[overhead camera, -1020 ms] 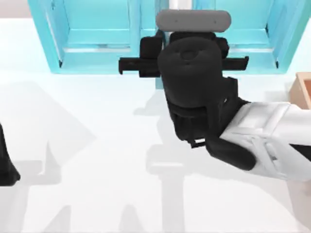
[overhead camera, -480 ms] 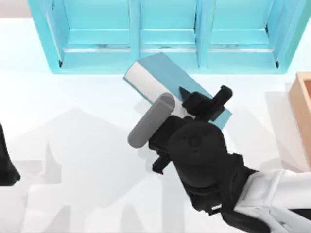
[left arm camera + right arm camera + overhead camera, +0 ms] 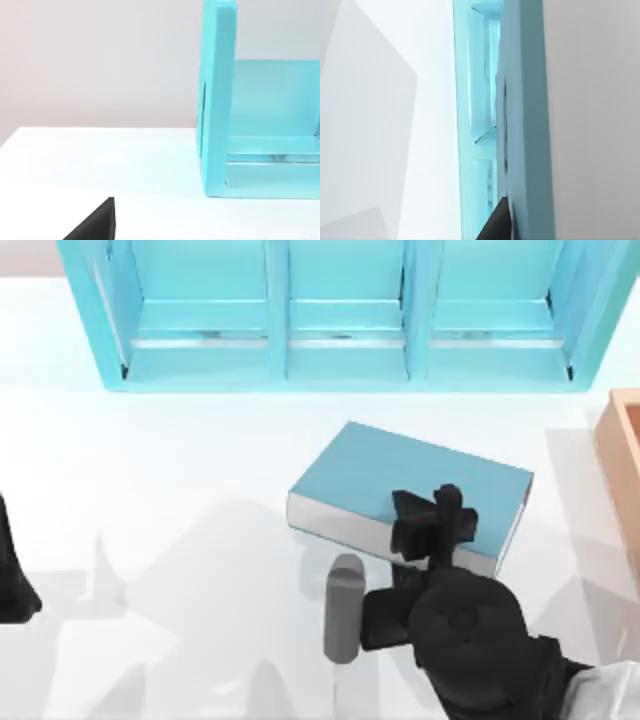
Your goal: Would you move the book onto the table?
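Note:
The book (image 3: 420, 475), teal-blue with a white-grey page edge facing the front left, is held nearly flat well above the table (image 3: 170, 460), right of centre and in front of the shelf. My right gripper (image 3: 432, 522) is shut on the book's near long edge, with one dark finger on top of the cover. In the right wrist view the book (image 3: 527, 125) appears edge-on as a teal slab beside a dark finger (image 3: 495, 225). My left arm (image 3: 12, 575) is parked at the table's left edge.
A light-blue shelf unit (image 3: 340, 365) with open compartments runs along the back, and its end wall (image 3: 217, 100) fills part of the left wrist view. A tan wooden box (image 3: 622, 455) stands at the right edge. The book's shadow falls on the table's middle.
My right gripper has drawn back from the shelf's middle compartment with the book. The book has come forward and to the right, and has turned from tilted to nearly flat.

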Available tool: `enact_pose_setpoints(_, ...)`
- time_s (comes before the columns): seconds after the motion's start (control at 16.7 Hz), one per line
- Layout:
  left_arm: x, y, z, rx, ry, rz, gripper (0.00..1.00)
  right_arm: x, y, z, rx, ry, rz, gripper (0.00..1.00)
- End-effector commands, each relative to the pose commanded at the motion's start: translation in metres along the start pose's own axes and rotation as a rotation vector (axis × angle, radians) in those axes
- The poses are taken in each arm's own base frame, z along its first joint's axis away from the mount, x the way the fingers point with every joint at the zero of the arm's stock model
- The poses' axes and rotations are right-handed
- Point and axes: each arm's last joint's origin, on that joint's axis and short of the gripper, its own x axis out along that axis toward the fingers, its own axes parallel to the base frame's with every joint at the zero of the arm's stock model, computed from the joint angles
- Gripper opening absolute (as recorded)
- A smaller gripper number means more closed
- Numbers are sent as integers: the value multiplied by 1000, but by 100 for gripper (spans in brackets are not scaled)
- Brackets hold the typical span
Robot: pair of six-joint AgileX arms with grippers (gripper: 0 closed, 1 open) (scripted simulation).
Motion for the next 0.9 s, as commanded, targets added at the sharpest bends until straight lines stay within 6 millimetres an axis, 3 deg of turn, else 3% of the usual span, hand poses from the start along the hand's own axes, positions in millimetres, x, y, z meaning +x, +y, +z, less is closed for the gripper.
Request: enact_pose_setpoints(0.9,0,0,0,0,0,0,100,-6,5,-3,-33,-1,6,0)
